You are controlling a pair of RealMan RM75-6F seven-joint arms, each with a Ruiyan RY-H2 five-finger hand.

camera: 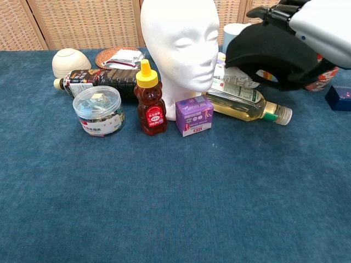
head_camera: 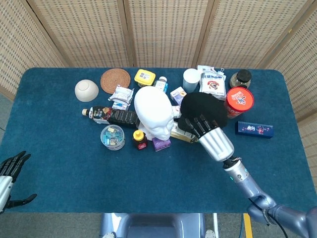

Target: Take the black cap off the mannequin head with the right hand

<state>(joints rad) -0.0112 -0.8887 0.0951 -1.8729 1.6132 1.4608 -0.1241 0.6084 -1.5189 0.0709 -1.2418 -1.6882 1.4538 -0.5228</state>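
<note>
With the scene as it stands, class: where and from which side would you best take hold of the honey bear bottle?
Grip the honey bear bottle around its belly, coming from the front. It stands upright, with the mannequin head close behind and the purple box close beside it; the front is open table.

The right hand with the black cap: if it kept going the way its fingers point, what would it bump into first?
Probably the mannequin head. The right hand points up-left, the black cap it is letting go of leading; depth is uncertain, so it may pass behind.

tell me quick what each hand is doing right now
Left hand: open, holding nothing, at the table's near edge.
Right hand: letting go of the black cap.
</note>
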